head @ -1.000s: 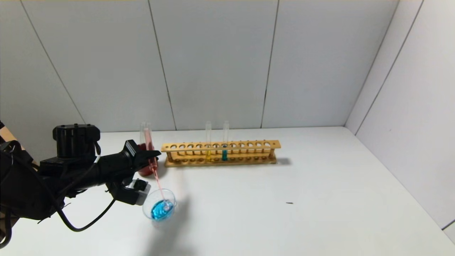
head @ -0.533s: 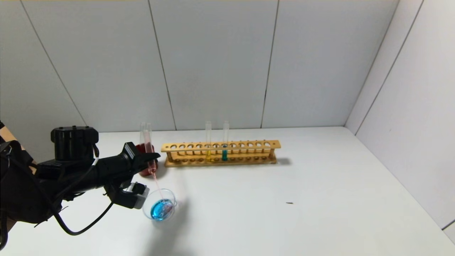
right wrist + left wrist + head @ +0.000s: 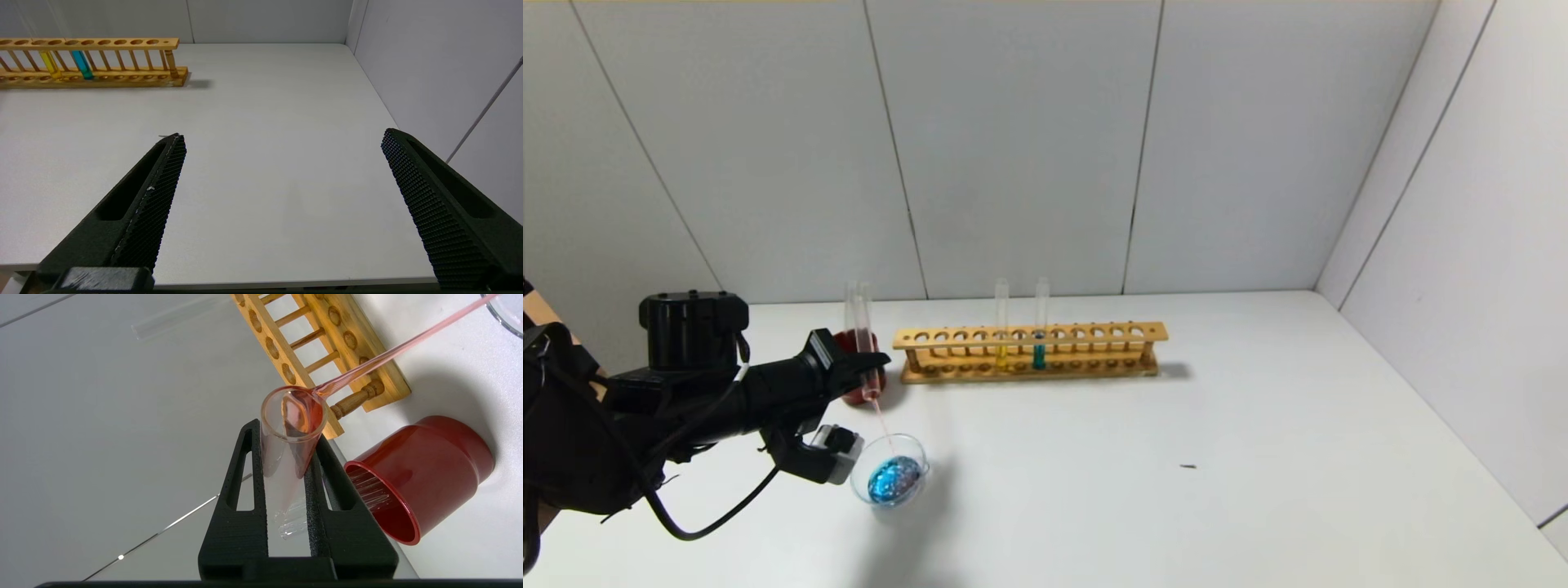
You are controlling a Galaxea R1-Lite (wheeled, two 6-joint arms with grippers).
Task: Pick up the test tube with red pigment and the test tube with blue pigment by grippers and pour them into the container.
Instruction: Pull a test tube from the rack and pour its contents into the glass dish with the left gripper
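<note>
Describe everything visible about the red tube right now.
The red tube is slim clear glass, pinched between the left claw's black fingers and tilted mouth-down above the dish. A thin orange-red stream runs from its lip into the dish's blue liquid. Little red remains inside. It hangs in front of the red cup.

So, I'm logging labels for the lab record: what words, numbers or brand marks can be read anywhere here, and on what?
None: no readable text shows in any view.
Wooden rack: no markings.
Red cup: plain.
Test tube with red pigment and container: unmarked glass.
Left gripper, right gripper: no lettering.
</note>
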